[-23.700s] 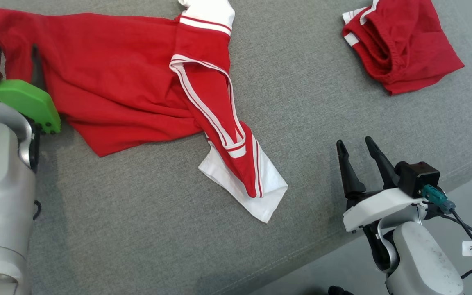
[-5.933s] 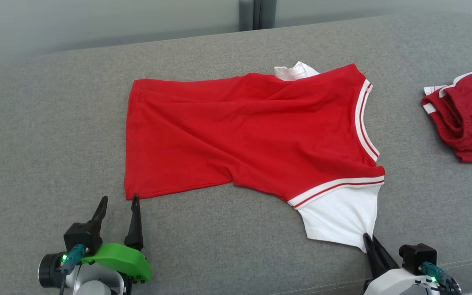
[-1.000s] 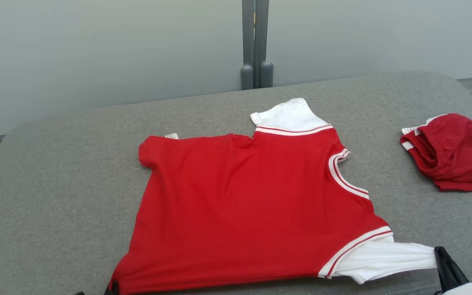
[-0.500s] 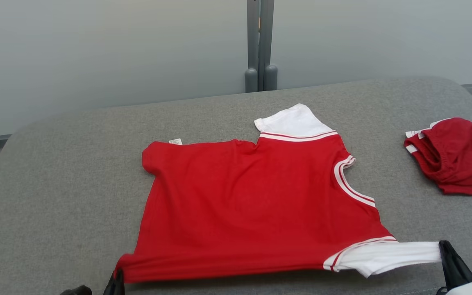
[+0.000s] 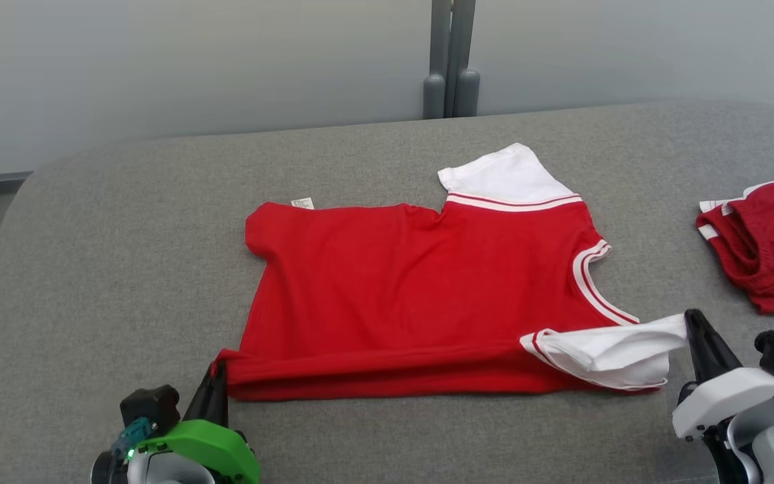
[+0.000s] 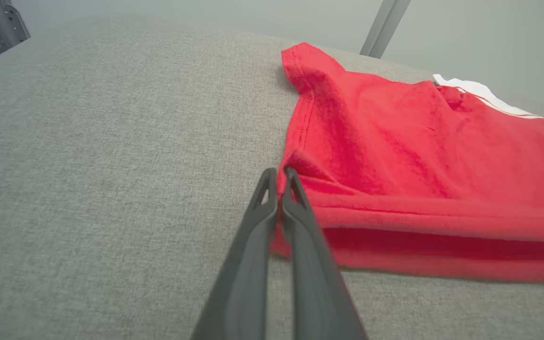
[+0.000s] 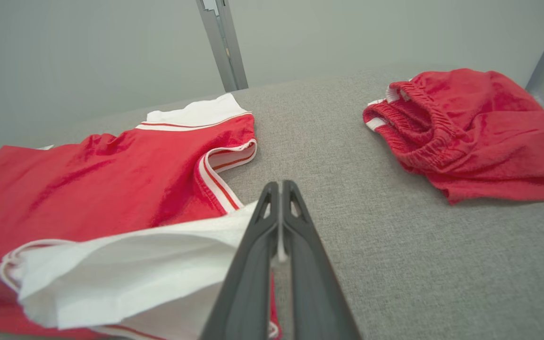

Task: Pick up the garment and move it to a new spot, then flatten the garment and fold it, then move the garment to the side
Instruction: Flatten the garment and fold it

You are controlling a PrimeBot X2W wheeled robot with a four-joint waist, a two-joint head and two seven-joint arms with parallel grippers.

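Risks first. Both grips are thin pinches on fabric edges. If the arms carry the near edge over at unequal pace, the garment [image 5: 420, 289] would likely skew and the fold come out crooked. The white sleeve [image 5: 615, 349] is bunched and twisted at the right gripper [image 5: 693, 319], so it could drop in a wad under the fold or slip free. The left gripper [image 5: 216, 376] has only the hem corner [image 5: 226, 366]; can't tell from the left wrist view whether it has both layers or just the top one. If just one, the lower layer would stay behind on the grey cushion [image 5: 125, 269]. The far hem corner, the one with the small tag, looks curled, which would leave a lump.

Pose: both arms are low at the cushion's near edge, left toward its near-left, right toward its near-right, fingers pointing to the cushion's far side. Left jaws are pressed together on the red hem corner and right jaws are pressed together on the sleeve tip. The near edge is lifted slightly off the cushion and rolled.

The garment lies mid-cushion, mostly flat, neck toward the cushion's right. Red shorts [image 5: 770, 249] sit at the cushion's right edge, apart from it.

Judged step: starting the fold.
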